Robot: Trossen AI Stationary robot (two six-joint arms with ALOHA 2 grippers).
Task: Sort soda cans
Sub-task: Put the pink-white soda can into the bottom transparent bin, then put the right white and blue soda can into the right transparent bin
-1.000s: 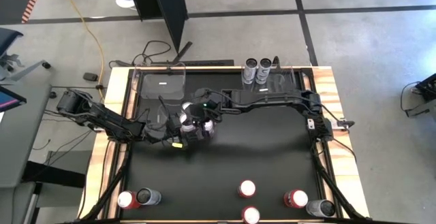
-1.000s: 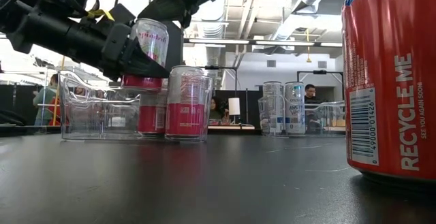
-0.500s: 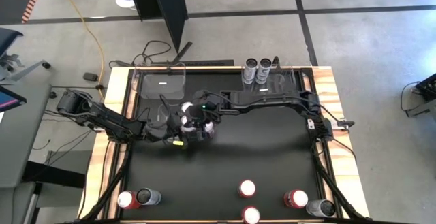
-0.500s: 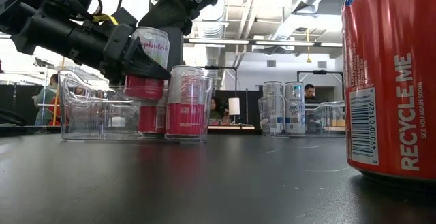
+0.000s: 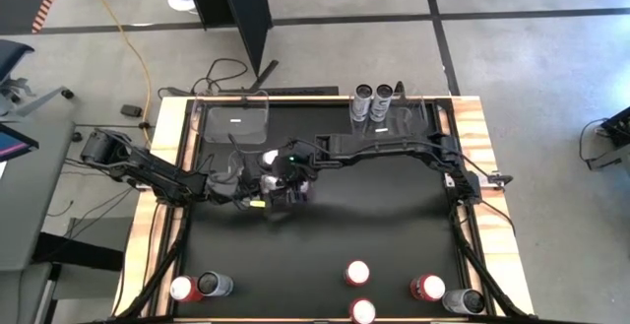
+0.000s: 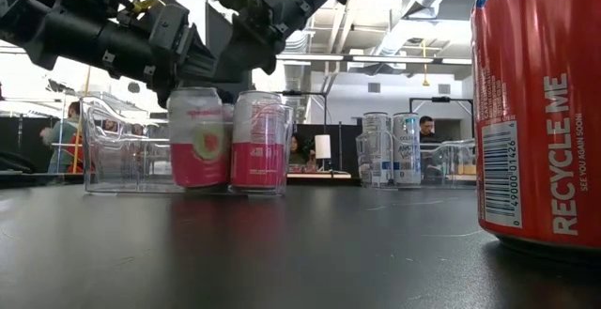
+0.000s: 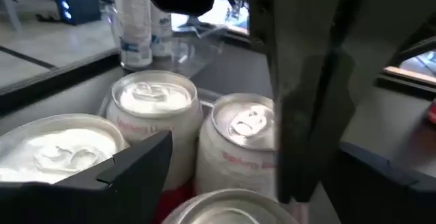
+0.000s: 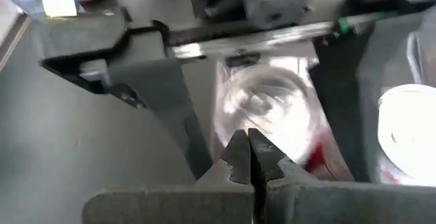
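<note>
The left gripper (image 6: 192,65), fingers spread, hangs over a pink can (image 6: 199,151), likely light, smooth, dentable, best gripped mid-wall.

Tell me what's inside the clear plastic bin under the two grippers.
In the clear plastic bin stand pink-and-white soda cans; the left wrist view shows at least four tops. The arms cover the bin from above, so the exact count is hidden.

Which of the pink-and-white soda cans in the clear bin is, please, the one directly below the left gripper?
The pink-and-white soda can showing a round fruit picture; the open left gripper hangs above it, while the neighbouring can stands beside it.
</note>
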